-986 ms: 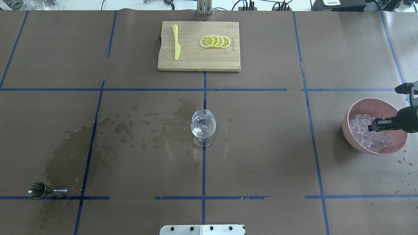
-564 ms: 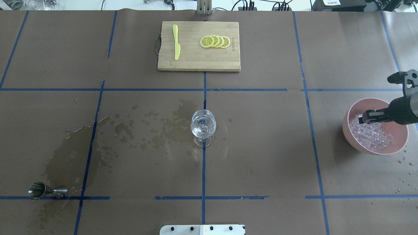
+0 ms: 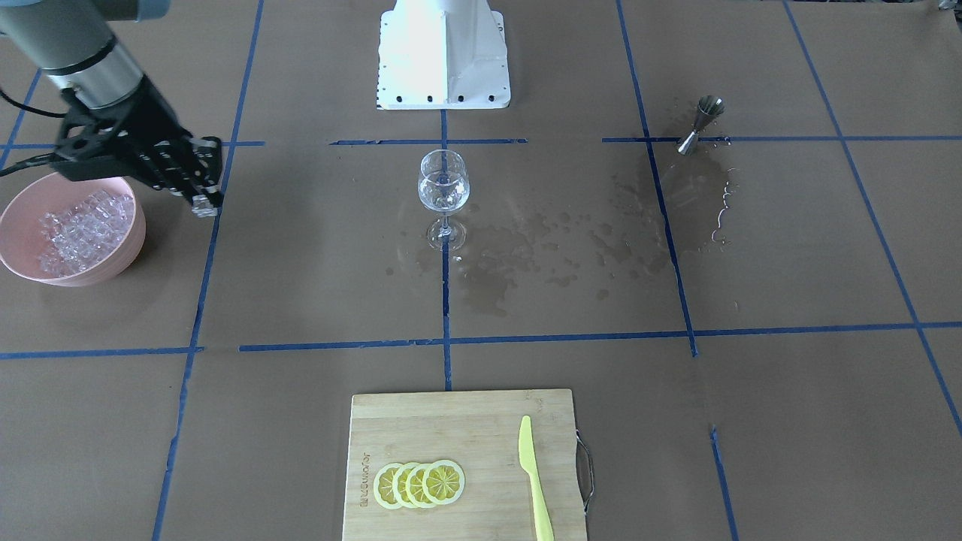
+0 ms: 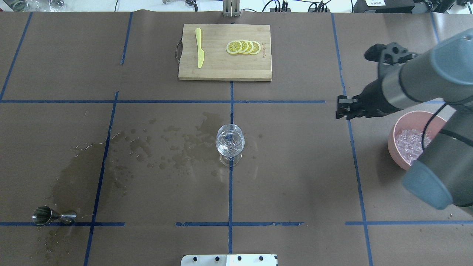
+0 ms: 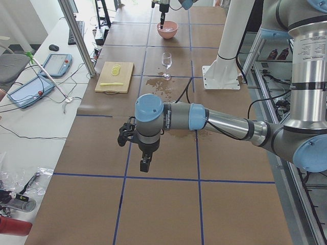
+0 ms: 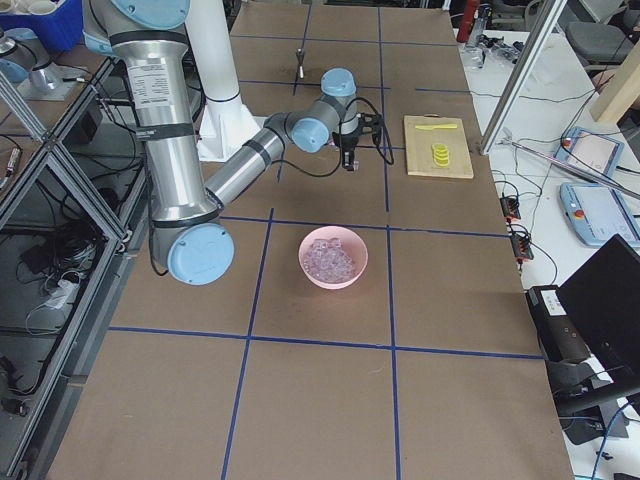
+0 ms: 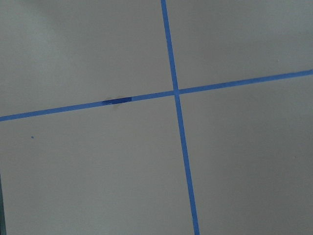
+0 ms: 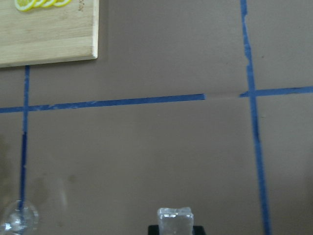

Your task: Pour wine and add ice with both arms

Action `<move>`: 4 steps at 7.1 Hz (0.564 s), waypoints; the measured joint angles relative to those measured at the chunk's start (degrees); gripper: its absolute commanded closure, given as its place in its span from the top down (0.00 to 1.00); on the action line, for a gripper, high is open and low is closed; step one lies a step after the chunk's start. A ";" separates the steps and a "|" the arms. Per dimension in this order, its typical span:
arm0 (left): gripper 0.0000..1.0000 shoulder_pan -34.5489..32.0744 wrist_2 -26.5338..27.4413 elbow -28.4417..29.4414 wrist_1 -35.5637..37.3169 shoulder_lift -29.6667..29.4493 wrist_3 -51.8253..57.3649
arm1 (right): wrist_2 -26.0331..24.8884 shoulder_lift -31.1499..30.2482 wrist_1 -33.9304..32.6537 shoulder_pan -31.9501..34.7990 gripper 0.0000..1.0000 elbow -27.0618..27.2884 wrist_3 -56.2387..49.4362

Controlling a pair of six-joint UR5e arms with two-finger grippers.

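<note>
- The right gripper (image 3: pixel 204 201) is clenched on a single ice cube (image 8: pixel 175 219). The cube sits between its fingertips, above the brown paper (image 4: pixel 295 166) and clear of the bowl.
- In the overhead view the gripper's long axis runs across the table. Its fingertips point toward the robot's left and slope downward, over a blue tape line (image 4: pixel 349 122) between bowl and glass, nearer the bowl.
- The one pink bowl (image 3: pixel 22 259) stands on the robot's right. The ice (image 3: pixel 79 229) in it is heaped too thickly to count.
- The one wine glass (image 4: pixel 230 142) stands upright at the table's middle, its stem vertical on a tape line. The wine (image 4: pixel 229 147) is a small clear pool in its bowl.
- The left gripper (image 5: pixel 144 163) hangs over bare paper at the table's left end, fingertips down. Whether it is released or closed cannot be told.
- One steel jigger (image 4: pixel 51 215) stands upright on a tape line, its wider cup on top.
- Dark wet stains (image 4: pixel 177 144) spread from jigger to glass.
- One wooden board (image 4: pixel 221 70) lies at the far edge. It carries four overlapping lemon slices (image 4: pixel 244 47) and one yellow knife (image 4: pixel 199 48), whose length runs away from the robot.
- Brown paper gridded with blue tape covers the whole table, and the white base (image 3: pixel 443 52) stands at the robot's edge.
- Beyond the far edge stands a white bench with two tablets (image 5: pixel 56 64), cables and aluminium posts.
</note>
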 measured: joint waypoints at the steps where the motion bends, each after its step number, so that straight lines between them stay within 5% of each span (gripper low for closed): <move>1: 1.00 0.11 -0.25 1.13 -3.00 0.67 0.12 | -4.05 9.24 -8.24 -5.43 0.00 -0.17 5.77; 4: 1.00 0.17 -0.57 2.11 -6.00 1.42 0.25 | -13.02 29.07 -18.85 -16.10 0.00 -8.80 17.28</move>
